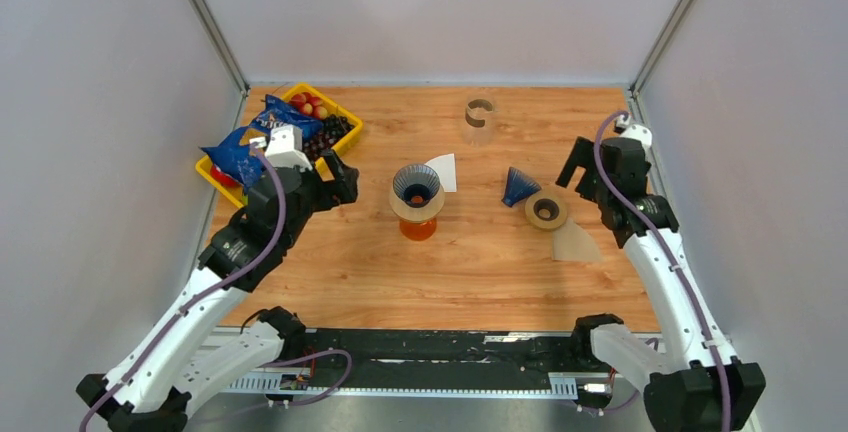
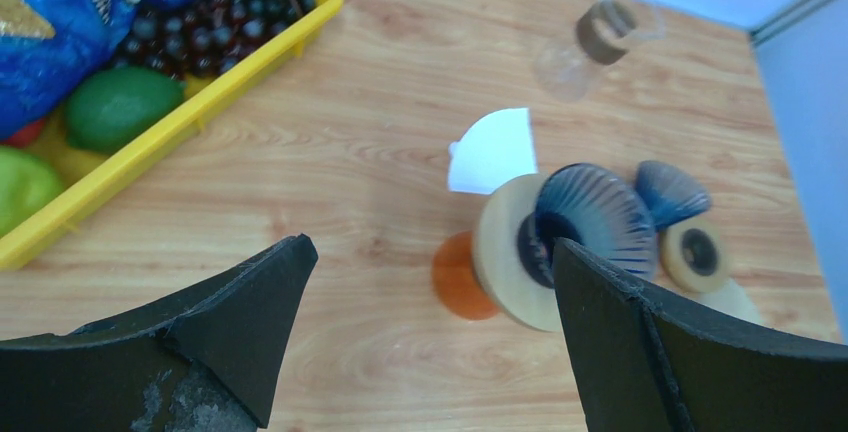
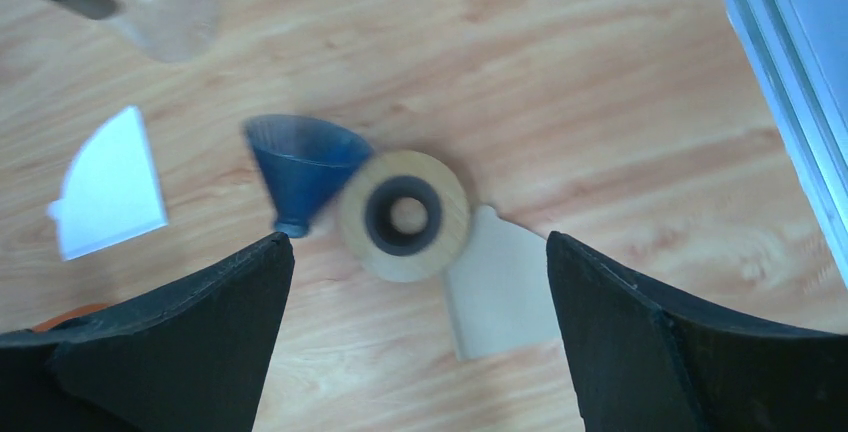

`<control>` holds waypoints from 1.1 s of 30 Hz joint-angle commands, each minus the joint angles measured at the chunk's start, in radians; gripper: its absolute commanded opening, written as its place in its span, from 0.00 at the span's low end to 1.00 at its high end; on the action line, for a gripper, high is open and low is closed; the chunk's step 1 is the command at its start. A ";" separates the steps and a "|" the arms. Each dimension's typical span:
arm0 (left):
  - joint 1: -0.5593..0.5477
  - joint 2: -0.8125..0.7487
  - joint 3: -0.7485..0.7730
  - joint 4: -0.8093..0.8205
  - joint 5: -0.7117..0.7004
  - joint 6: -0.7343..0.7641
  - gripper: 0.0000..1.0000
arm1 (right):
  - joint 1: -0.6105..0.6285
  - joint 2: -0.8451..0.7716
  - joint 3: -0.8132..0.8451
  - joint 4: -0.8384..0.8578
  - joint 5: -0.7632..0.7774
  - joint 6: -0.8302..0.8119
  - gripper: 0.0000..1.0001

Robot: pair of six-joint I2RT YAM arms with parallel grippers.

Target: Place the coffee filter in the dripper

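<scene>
The white coffee filter lies flat on the counter at centre frame in the top view. It is just up and right of the blue ribbed dripper, which sits on a pale collar over an orange base.

The left wrist view shows most closely what the yellow tray at its upper left holds: dark grapes, a green lime and a blue snack bag, whose gold lettering is too blurred to read. The left end effector is spread wide with nothing between its fingers.

The right wrist view shows most clearly a second blue cone tipped on its side against a loose wooden ring, with a brown filter at the ring's lower right. The right end effector is also spread and empty, above them.

A glass carafe stands at upper centre in the top view.
</scene>
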 commanded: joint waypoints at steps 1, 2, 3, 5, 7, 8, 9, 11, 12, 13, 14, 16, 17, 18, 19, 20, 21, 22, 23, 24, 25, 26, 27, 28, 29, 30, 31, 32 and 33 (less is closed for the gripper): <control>-0.002 0.034 -0.051 0.036 -0.108 -0.030 1.00 | -0.172 -0.040 -0.119 0.007 -0.112 0.072 1.00; -0.002 0.039 -0.062 0.042 -0.120 -0.030 1.00 | -0.222 -0.038 -0.146 0.007 -0.123 0.074 1.00; -0.002 0.051 -0.076 0.048 -0.128 -0.033 1.00 | -0.263 -0.035 -0.171 0.008 -0.135 0.074 1.00; -0.001 0.072 -0.087 0.049 -0.147 -0.036 1.00 | -0.345 -0.021 -0.216 0.010 -0.138 0.076 1.00; 0.000 0.089 -0.095 0.048 -0.159 -0.041 1.00 | -0.423 0.006 -0.252 0.010 -0.128 0.094 1.00; -0.001 0.095 -0.107 0.049 -0.161 -0.045 1.00 | -0.448 0.020 -0.261 0.012 -0.150 0.099 0.99; 0.001 0.096 -0.115 0.055 -0.159 -0.049 1.00 | -0.460 0.038 -0.268 0.020 -0.178 0.105 0.99; 0.001 0.091 -0.145 0.068 -0.148 -0.056 1.00 | -0.465 0.070 -0.278 0.036 -0.163 0.109 0.98; 0.002 0.087 -0.164 0.073 -0.136 -0.055 1.00 | -0.466 0.092 -0.279 0.037 -0.142 0.114 0.98; 0.002 0.084 -0.172 0.082 -0.130 -0.055 1.00 | -0.465 0.113 -0.285 0.037 -0.131 0.119 0.98; 0.005 0.077 -0.184 0.085 -0.129 -0.055 1.00 | -0.465 0.138 -0.292 0.037 -0.137 0.122 0.97; 0.006 0.069 -0.193 0.091 -0.133 -0.050 1.00 | -0.464 0.190 -0.308 0.043 -0.179 0.118 0.94; 0.007 0.067 -0.195 0.089 -0.141 -0.051 1.00 | -0.463 0.214 -0.315 0.049 -0.195 0.113 0.93; 0.008 0.061 -0.196 0.084 -0.146 -0.050 1.00 | -0.460 0.232 -0.323 0.054 -0.197 0.116 0.92; 0.008 0.059 -0.197 0.081 -0.159 -0.051 1.00 | -0.456 0.246 -0.330 0.054 -0.192 0.123 0.91; 0.008 0.052 -0.197 0.073 -0.165 -0.052 1.00 | -0.448 0.252 -0.341 0.055 -0.191 0.127 0.91; 0.009 0.045 -0.197 0.070 -0.179 -0.052 1.00 | -0.438 0.250 -0.354 0.057 -0.186 0.133 0.90; 0.010 0.042 -0.198 0.064 -0.184 -0.053 1.00 | -0.424 0.242 -0.372 0.059 -0.175 0.144 0.90; 0.010 0.034 -0.200 0.063 -0.193 -0.055 1.00 | -0.413 0.234 -0.385 0.064 -0.174 0.152 0.89; 0.010 0.032 -0.201 0.064 -0.195 -0.055 1.00 | -0.404 0.227 -0.394 0.069 -0.177 0.157 0.88; 0.010 0.027 -0.201 0.064 -0.198 -0.055 1.00 | -0.395 0.225 -0.400 0.073 -0.173 0.165 0.88; 0.010 0.025 -0.202 0.064 -0.198 -0.054 1.00 | -0.385 0.227 -0.403 0.074 -0.164 0.174 0.87; 0.010 0.022 -0.204 0.065 -0.201 -0.054 1.00 | -0.373 0.234 -0.404 0.075 -0.147 0.183 0.86; 0.010 0.022 -0.205 0.065 -0.206 -0.054 1.00 | -0.353 0.242 -0.403 0.074 -0.117 0.194 0.85; 0.011 0.020 -0.205 0.064 -0.219 -0.056 1.00 | -0.330 0.252 -0.404 0.074 -0.085 0.203 0.84; 0.012 0.021 -0.206 0.057 -0.235 -0.059 1.00 | -0.310 0.266 -0.402 0.073 -0.060 0.211 0.84; 0.012 0.021 -0.205 0.053 -0.241 -0.063 1.00 | -0.295 0.282 -0.400 0.074 -0.047 0.219 0.84; 0.011 0.022 -0.203 0.045 -0.252 -0.066 1.00 | -0.290 0.300 -0.398 0.077 -0.036 0.226 0.84; 0.013 0.021 -0.202 0.039 -0.256 -0.070 1.00 | -0.287 0.317 -0.395 0.081 -0.029 0.230 0.84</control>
